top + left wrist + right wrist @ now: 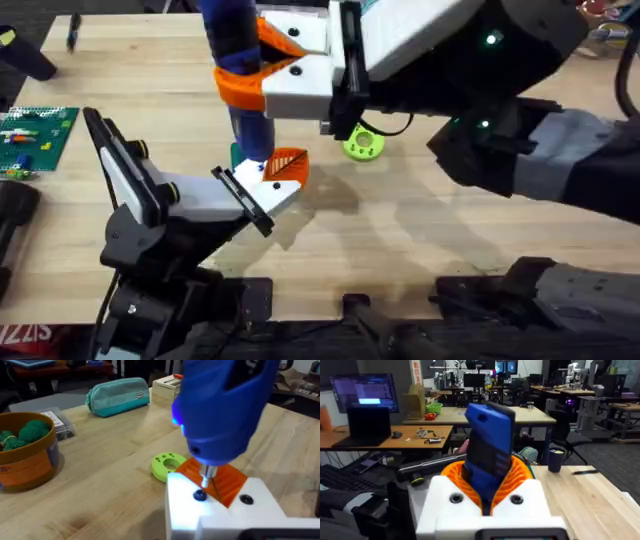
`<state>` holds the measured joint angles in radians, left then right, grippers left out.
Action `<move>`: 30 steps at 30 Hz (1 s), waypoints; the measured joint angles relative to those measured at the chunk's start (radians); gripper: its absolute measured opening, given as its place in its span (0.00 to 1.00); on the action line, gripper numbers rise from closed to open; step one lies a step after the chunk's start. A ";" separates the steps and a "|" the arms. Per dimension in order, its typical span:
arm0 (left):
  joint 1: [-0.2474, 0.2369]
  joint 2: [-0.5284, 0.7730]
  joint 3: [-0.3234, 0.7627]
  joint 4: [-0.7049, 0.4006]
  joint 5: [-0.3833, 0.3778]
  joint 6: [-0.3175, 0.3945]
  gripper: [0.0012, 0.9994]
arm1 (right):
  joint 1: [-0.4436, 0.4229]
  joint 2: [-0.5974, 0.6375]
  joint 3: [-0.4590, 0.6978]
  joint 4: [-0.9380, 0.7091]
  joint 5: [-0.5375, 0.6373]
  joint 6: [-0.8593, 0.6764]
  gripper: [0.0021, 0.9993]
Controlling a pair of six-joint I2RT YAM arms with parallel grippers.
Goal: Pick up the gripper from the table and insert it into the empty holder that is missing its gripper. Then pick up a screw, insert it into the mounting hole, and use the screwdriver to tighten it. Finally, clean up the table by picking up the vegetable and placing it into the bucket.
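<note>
I have the screwdriver (243, 70) pinched between my right gripper (487, 491)'s orange pads, held upright just left of table centre in the overhead view. Its tip is down on a dark screw (199, 495) in the white holder (262, 195), at about 9 o'clock from the green disc (362, 146). The small orange gripper (286, 163) already sits in that holder, just beside the tip.

I judge the screwdriver to be rigid, smooth-sided and somewhat top-heavy. A grip around the thick middle of the body, as I have it, looks right; the plastic could slip or twist under torque, so I'd keep firm pressure. The orange piece looks light and slightly springy with its ribbed face, best taken by its flat sides. The screw is tiny and easy to knock loose.

My left claw is pressed together.

An orange bucket (27, 467) sits at the left wrist camera's 9 o'clock edge, well apart from the holder, with green vegetables (26, 433) already inside. A teal pouch (118, 396) lies farther back.
</note>
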<state>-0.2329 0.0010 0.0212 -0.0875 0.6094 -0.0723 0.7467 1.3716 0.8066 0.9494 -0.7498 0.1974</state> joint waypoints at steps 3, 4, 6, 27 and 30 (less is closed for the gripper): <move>0.000 0.000 0.000 0.000 0.000 0.000 0.02 | 0.005 0.000 0.000 -0.001 0.000 0.000 0.06; 0.000 0.000 0.000 0.000 0.000 0.000 0.01 | 0.008 0.000 0.000 -0.001 0.000 0.000 0.06; 0.000 0.000 0.000 0.000 0.000 0.000 0.01 | 0.014 0.000 0.000 -0.001 0.000 0.000 0.06; 0.000 0.000 0.000 0.000 0.000 0.000 0.01 | 0.022 0.018 0.000 0.063 0.000 -0.042 0.06; 0.000 0.000 0.000 0.000 0.000 0.000 0.01 | 0.022 0.018 0.000 0.061 0.000 -0.042 0.06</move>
<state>-0.2329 0.0010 0.0212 -0.0875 0.6094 -0.0723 0.7685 1.3895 0.8066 1.0101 -0.7498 0.1556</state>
